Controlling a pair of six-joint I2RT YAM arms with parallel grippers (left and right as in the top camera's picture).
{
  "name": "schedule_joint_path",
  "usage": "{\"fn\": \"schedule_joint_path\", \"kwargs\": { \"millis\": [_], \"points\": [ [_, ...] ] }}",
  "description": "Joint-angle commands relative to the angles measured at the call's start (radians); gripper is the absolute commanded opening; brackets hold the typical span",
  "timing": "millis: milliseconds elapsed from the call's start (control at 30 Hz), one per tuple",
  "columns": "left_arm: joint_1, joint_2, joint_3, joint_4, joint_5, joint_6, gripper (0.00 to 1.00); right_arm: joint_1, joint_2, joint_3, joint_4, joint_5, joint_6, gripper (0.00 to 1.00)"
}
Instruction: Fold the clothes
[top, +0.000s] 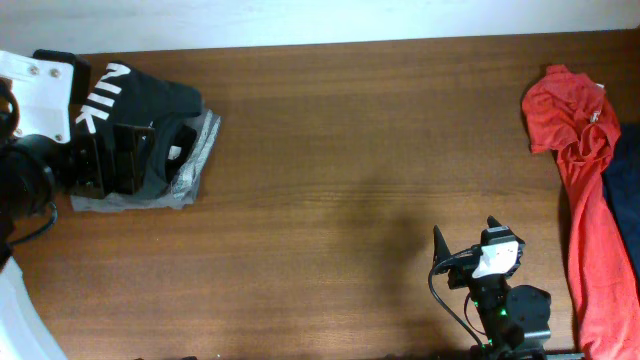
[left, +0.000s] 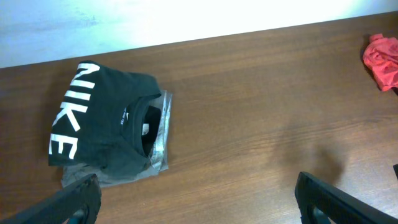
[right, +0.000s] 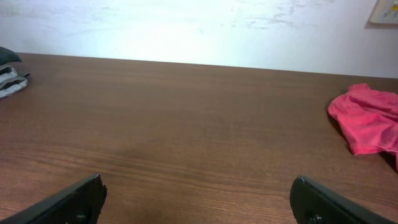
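Note:
The dark T-shirt with white "NIKE" letters (top: 150, 103) lies folded at the table's far left, on top of a folded grey garment (top: 196, 163). Both show in the left wrist view: the shirt (left: 106, 118) and the grey garment (left: 161, 134). My left gripper (top: 112, 158) hovers over the near side of that pile, open and empty (left: 198, 182). A crumpled red garment (top: 585, 200) lies at the far right, also seen in the right wrist view (right: 367, 121). My right gripper (top: 463, 232) is open and empty (right: 198, 182) at the front right, above bare table.
A dark blue garment (top: 626, 190) lies beside the red one at the right edge. The brown wooden table (top: 350, 150) ends at a white wall along the back (right: 199, 25). The left gripper's white wrist plate shows at the far left.

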Motion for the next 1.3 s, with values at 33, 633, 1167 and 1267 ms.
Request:
{"fn": "schedule_joint_path", "kwargs": {
  "millis": [33,633,1167,1267],
  "points": [
    [-0.002,-0.004,0.001,0.002,0.010,-0.010,0.99,-0.006,-0.008,-0.009,0.005,0.001,0.007,0.99],
    [-0.072,-0.101,-0.259,0.321,0.013,-0.010,0.99,-0.006,-0.008,-0.009,0.005,0.002,0.007,0.99],
    [-0.211,-0.831,-1.653,1.273,-0.047,-0.010,0.99,-0.006,-0.008,-0.009,0.005,0.002,0.007,0.99],
    [-0.212,-0.985,-1.827,1.398,-0.058,-0.011,0.99,-0.006,-0.008,-0.009,0.005,0.002,0.007,0.99]
  ]
}}
